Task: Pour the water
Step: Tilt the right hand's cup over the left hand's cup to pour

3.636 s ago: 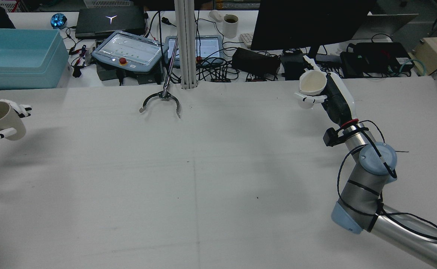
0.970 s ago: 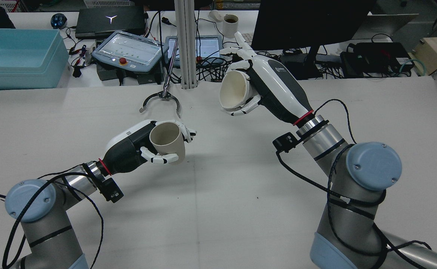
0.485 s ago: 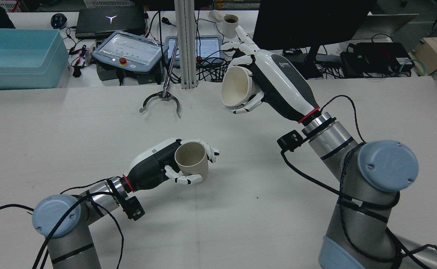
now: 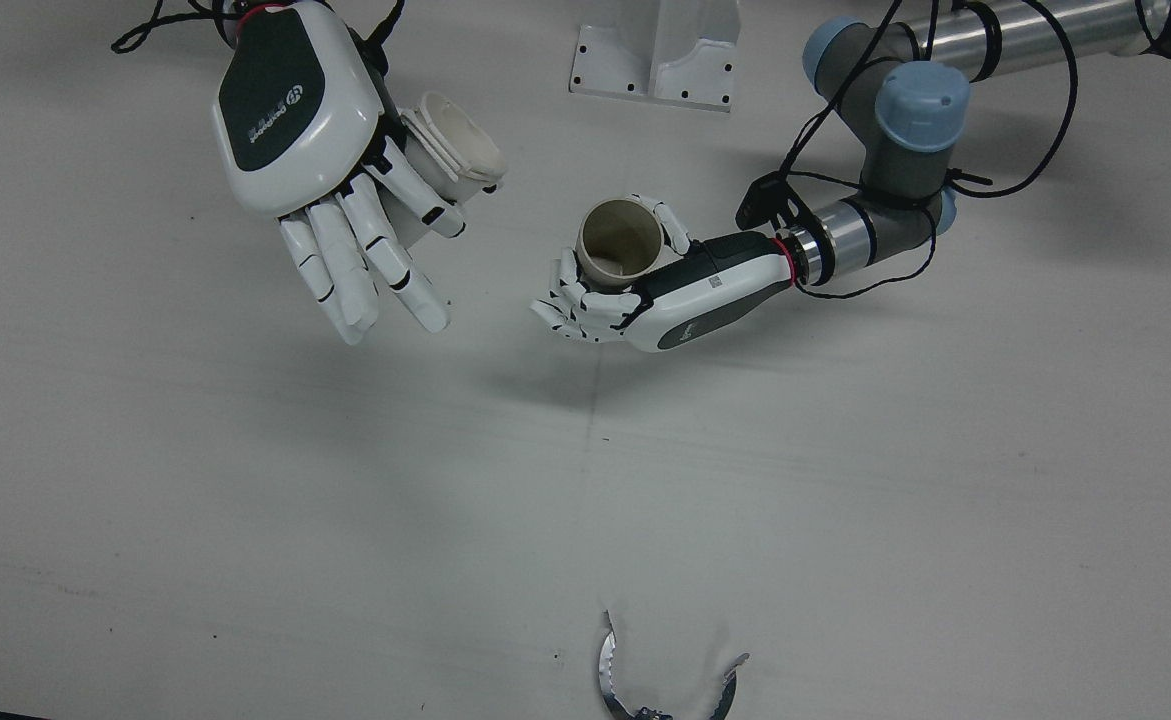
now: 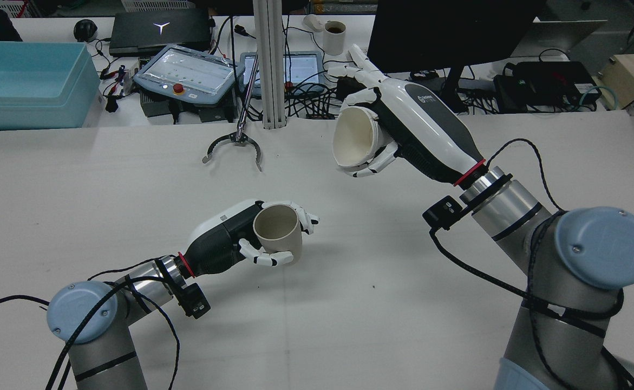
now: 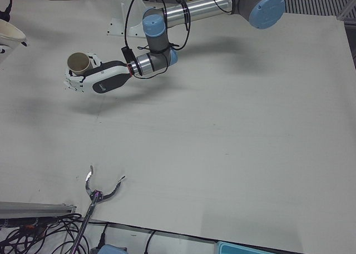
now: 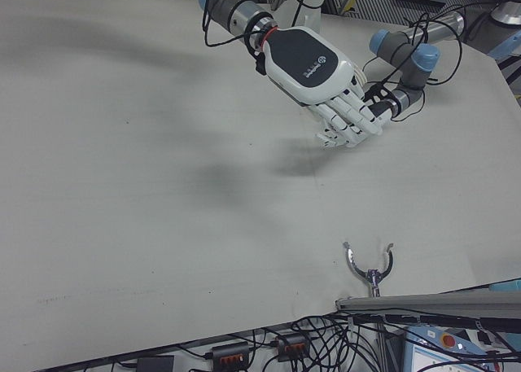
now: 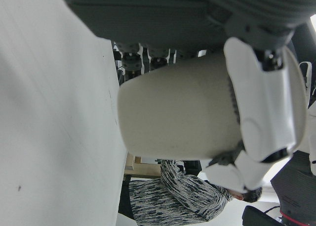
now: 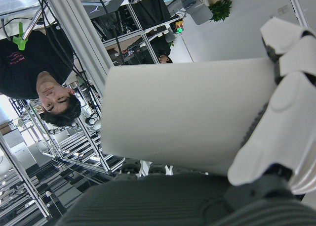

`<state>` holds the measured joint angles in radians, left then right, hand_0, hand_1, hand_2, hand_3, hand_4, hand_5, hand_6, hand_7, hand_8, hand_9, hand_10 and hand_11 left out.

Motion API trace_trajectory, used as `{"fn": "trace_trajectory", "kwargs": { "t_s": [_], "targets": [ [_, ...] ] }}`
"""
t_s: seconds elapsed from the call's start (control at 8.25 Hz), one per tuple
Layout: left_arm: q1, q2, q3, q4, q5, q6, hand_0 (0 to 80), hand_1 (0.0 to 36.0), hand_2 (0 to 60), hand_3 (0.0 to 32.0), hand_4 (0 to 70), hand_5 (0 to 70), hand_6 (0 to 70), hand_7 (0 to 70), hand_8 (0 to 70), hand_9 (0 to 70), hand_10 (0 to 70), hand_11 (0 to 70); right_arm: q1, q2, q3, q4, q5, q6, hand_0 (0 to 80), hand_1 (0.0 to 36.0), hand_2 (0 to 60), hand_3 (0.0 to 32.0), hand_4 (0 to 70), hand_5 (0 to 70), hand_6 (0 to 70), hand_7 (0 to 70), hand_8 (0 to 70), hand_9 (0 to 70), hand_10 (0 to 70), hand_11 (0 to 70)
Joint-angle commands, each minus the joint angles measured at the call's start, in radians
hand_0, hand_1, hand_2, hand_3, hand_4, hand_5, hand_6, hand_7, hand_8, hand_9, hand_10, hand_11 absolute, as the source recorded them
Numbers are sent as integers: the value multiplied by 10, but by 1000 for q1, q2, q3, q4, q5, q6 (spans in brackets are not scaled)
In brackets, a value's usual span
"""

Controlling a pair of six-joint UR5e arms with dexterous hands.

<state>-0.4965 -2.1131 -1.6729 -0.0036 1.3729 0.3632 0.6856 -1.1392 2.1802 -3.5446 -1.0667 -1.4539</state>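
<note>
My left hand (image 5: 224, 244) is shut on a beige cup (image 5: 276, 233), held upright and low over the middle of the table; the front view shows the beige cup (image 4: 620, 240) from above, and nothing inside it can be made out. My right hand (image 5: 409, 127) is shut on a white cup (image 5: 355, 136), raised higher and tilted, its mouth facing left and down toward the beige cup. The two cups are apart. In the front view the right hand (image 4: 315, 140) has several fingers stretched out beside the white cup (image 4: 455, 150). Each hand view is filled by its own cup: beige cup (image 8: 182, 112), white cup (image 9: 182, 112).
A metal claw tool (image 5: 234, 143) lies at the table's far edge. Behind it are a teal bin (image 5: 30, 81), a teach pendant (image 5: 187, 73), a mug (image 5: 334, 35), a monitor and cables. A person (image 9: 49, 92) shows in the right hand view.
Both hands came from the table's sides toward the middle with their cups. In the last half second the right hand shifted slightly right and down; the left hand stayed still.
</note>
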Motion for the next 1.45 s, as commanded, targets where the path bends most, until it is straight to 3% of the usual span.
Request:
{"fn": "trace_trajectory", "kwargs": {
  "t_s": [0.0, 0.61, 0.85, 0.97, 1.09, 1.21, 1.33],
  "targets": [
    [0, -2, -5, 1, 0, -1, 524, 360, 600, 0, 460, 700, 347, 416, 185, 259, 147, 234, 0, -10, 15, -8, -4, -2, 481, 329, 600, 0, 700, 700, 136, 183, 17, 22, 82, 127],
    [4, -5, -11, 1, 0, 5, 530, 360, 600, 0, 467, 700, 351, 420, 185, 259, 146, 232, -7, 16, -43, -4, -1, -10, 476, 323, 600, 0, 700, 700, 149, 211, 19, 28, 93, 141],
    [-31, 7, -8, 2, 2, -3, 530, 360, 600, 0, 463, 700, 351, 420, 185, 259, 146, 233, 12, -32, -1, 9, 30, 30, 474, 305, 600, 0, 700, 700, 147, 210, 19, 28, 91, 138],
    [-72, 46, -8, 2, 2, -9, 527, 360, 600, 0, 461, 700, 350, 419, 185, 259, 146, 232, 20, -92, 4, 25, 104, 146, 475, 251, 600, 0, 651, 700, 134, 184, 16, 22, 83, 125],
    [-129, 120, -8, -12, 2, -39, 521, 360, 600, 0, 455, 700, 345, 410, 184, 257, 146, 231, 20, -173, -2, 33, 204, 308, 475, 208, 552, 0, 589, 700, 123, 155, 14, 17, 86, 129],
    [-183, 196, -10, -48, 0, -64, 532, 360, 600, 0, 478, 700, 347, 402, 186, 258, 149, 237, 41, -201, -10, 32, 226, 407, 470, 181, 467, 0, 562, 700, 112, 131, 12, 12, 85, 126],
    [-241, 250, -10, -65, -2, -90, 529, 360, 600, 0, 471, 700, 343, 396, 184, 256, 148, 235, 70, -205, -16, 33, 234, 438, 465, 178, 461, 0, 473, 700, 103, 118, 10, 9, 88, 131]
  ]
}}
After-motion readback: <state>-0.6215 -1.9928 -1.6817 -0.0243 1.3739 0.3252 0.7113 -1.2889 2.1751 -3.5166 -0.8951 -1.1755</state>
